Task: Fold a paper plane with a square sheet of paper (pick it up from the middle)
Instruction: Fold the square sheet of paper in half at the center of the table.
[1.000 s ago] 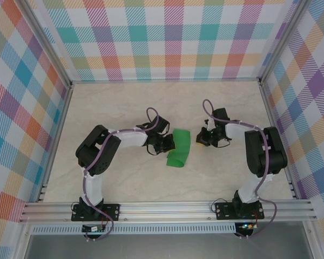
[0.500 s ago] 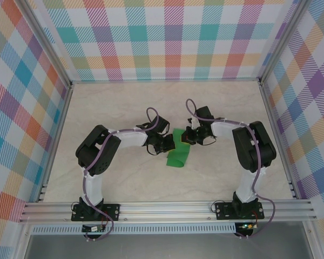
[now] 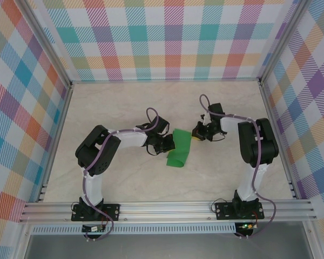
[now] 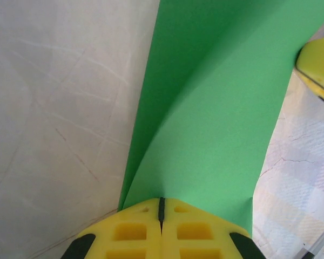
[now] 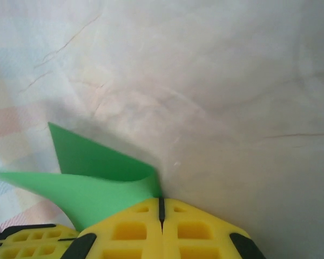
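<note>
The square sheet of paper point(image 3: 179, 151) is bright green and lies folded over at the table's middle, its upper layer bowed up in a loose loop. My left gripper point(image 3: 166, 143) is shut, with its tips resting on the paper's left edge. In the left wrist view the sheet point(image 4: 216, 108) lies face-on and runs under the closed yellow fingertips point(image 4: 146, 216). My right gripper point(image 3: 196, 134) is shut at the paper's far right corner. In the right wrist view the curled paper point(image 5: 97, 189) touches the left side of that gripper's point(image 5: 162, 202) tips.
The marble-patterned table point(image 3: 124, 102) is walled by checked panels on three sides. An aluminium rail point(image 3: 167, 208) crosses the near edge under both arm bases. The other gripper's yellow finger point(image 4: 318, 70) shows at the right edge of the left wrist view.
The right gripper swung left to the paper's far edge, then drew back a little to the right. The left gripper and the paper stayed put.
</note>
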`<state>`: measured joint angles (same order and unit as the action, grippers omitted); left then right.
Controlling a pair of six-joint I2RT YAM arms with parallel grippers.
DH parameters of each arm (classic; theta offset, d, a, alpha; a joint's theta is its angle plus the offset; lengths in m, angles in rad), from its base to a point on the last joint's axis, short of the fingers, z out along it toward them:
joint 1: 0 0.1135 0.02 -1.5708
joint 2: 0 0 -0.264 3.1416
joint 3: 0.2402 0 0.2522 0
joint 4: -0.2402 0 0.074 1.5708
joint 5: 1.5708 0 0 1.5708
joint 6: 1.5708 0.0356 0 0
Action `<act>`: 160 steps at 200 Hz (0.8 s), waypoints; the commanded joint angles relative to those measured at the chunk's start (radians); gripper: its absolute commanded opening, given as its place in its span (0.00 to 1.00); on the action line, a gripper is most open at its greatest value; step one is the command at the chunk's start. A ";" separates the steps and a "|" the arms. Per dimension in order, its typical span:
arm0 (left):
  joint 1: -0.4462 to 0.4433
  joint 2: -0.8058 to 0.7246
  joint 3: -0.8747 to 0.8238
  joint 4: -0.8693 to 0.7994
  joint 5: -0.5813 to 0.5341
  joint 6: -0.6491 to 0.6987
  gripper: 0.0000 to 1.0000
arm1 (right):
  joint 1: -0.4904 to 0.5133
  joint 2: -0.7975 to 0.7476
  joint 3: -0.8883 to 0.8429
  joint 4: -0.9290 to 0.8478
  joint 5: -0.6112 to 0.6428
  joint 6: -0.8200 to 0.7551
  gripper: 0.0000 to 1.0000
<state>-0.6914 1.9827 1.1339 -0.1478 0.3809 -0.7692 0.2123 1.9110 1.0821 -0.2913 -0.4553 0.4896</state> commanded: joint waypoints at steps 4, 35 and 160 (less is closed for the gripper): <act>-0.010 0.141 -0.120 -0.289 -0.137 0.003 0.00 | 0.008 -0.109 0.007 -0.057 0.146 0.003 0.00; -0.010 0.148 -0.114 -0.288 -0.135 0.001 0.00 | 0.074 -0.192 -0.017 -0.039 0.132 0.047 0.00; -0.010 0.159 -0.113 -0.296 -0.132 0.004 0.00 | 0.094 0.062 0.071 -0.015 0.141 0.094 0.00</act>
<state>-0.6914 1.9820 1.1294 -0.1394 0.3813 -0.7692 0.3363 1.9480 1.1614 -0.3058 -0.3664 0.5694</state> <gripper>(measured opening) 0.041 0.040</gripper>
